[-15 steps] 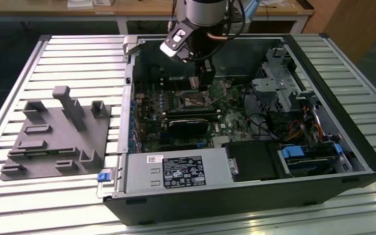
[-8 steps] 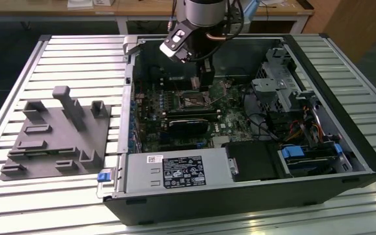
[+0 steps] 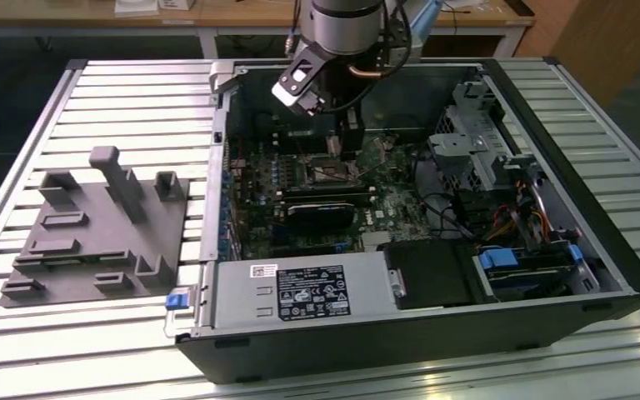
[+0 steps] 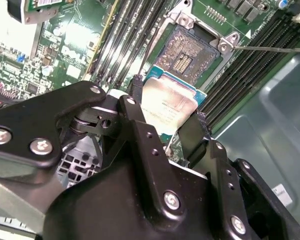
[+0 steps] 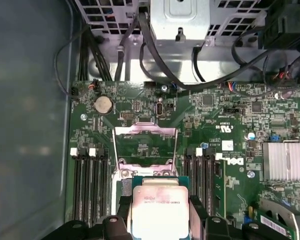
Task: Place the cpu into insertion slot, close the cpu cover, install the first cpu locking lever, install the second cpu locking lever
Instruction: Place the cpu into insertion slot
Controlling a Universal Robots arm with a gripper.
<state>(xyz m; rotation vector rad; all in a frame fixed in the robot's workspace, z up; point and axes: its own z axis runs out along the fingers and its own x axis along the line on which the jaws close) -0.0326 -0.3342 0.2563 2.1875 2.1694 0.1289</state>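
One cpu [image 4: 171, 107] pinched between the gripper [image 4: 167, 112]'s two jaws, hovering by the one bare socket [image 4: 187, 52]. Single cpu cover [image 5: 145, 131] is flipped up, with RAM slots [image 5: 87, 175] flanking both sides.

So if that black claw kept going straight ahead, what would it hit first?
Likely the open square socket on the green motherboard, with the small silvery square chip the gripper holds touching first; depth is hard to judge.

A grey moulded tray [image 3: 87, 242] sits beside the open computer case [image 3: 409, 343].
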